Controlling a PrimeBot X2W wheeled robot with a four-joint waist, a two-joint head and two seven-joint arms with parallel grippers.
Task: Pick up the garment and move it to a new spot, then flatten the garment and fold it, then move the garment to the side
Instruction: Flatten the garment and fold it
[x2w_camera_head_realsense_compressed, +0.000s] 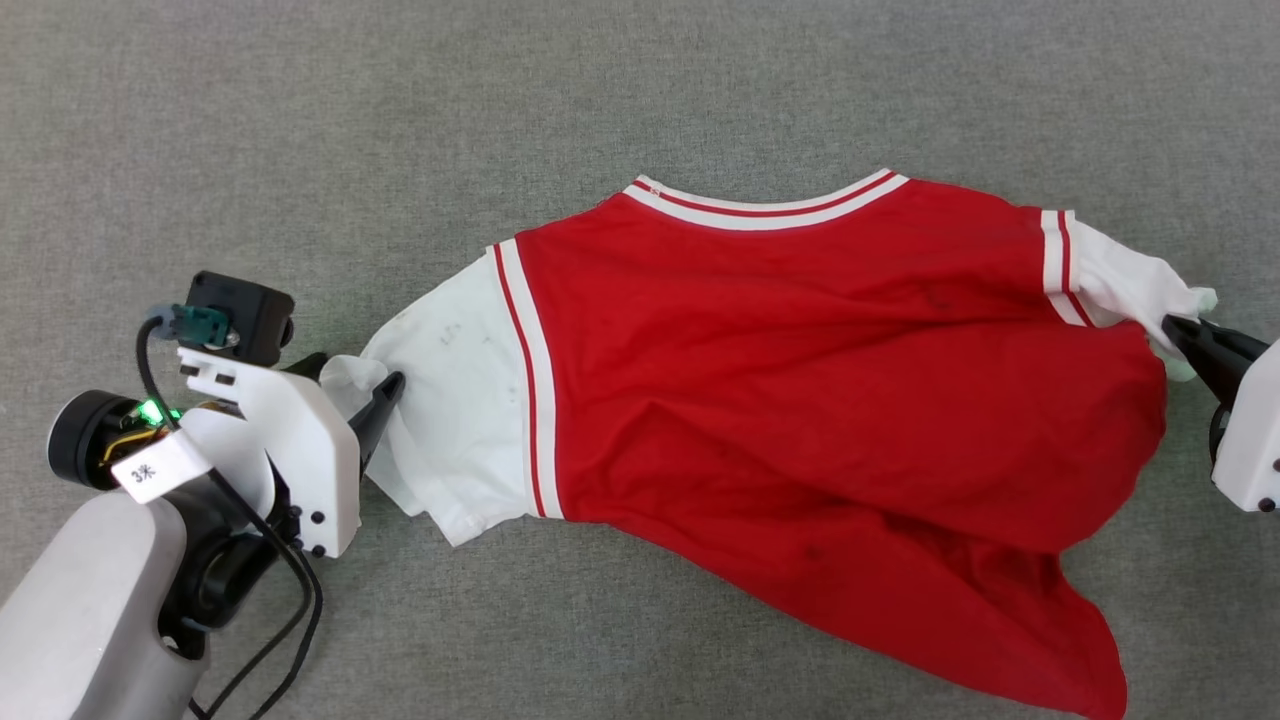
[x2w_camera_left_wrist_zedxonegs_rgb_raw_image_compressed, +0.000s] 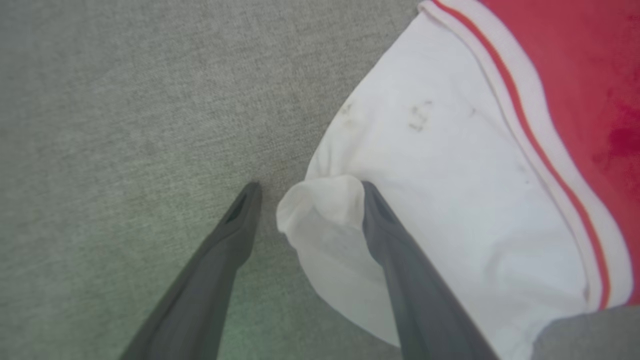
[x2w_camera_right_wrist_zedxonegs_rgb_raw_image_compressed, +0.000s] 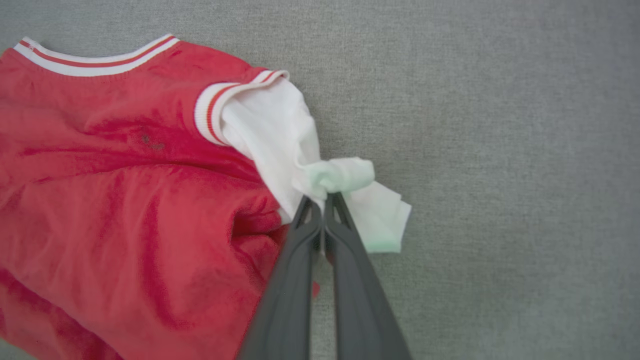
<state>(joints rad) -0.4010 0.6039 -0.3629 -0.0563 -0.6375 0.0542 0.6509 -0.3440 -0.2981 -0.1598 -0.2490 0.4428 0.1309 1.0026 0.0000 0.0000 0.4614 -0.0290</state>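
The red shirt (x2w_camera_head_realsense_compressed: 800, 380) lies spread across the middle and right of the head view on a grey woven surface (x2w_camera_head_realsense_compressed: 300, 120). Its striped collar (x2w_camera_head_realsense_compressed: 770, 210) points to the top of the frame and its lower edge trails off to the lower right corner. The red body is wrinkled and bunched, not flat.

At the left of the frame, the left gripper (x2w_camera_head_realsense_compressed: 350, 380) sits at the end of one white sleeve (x2w_camera_head_realsense_compressed: 450, 400). In the left wrist view its fingers stand wide apart (x2w_camera_left_wrist_zedxonegs_rgb_raw_image_compressed: 310, 187). A rolled fold of the sleeve's edge (x2w_camera_left_wrist_zedxonegs_rgb_raw_image_compressed: 325, 210) lies between them against the right-hand finger, which rests on the white cloth. The other finger is over bare surface, clear of the fold. Nothing is pinched here, though I cannot tell whether the fingertips touch the surface.

At the right edge of the head view, the right gripper (x2w_camera_head_realsense_compressed: 1175, 325) meets the other white sleeve (x2w_camera_head_realsense_compressed: 1120, 280). The right wrist view shows its fingers pressed together (x2w_camera_right_wrist_zedxonegs_rgb_raw_image_compressed: 320, 200), with a knot of white sleeve cloth (x2w_camera_right_wrist_zedxonegs_rgb_raw_image_compressed: 340, 175) squeezed at their tips. The sleeve is pulled into a tight twist from the striped shoulder band down to the grip.
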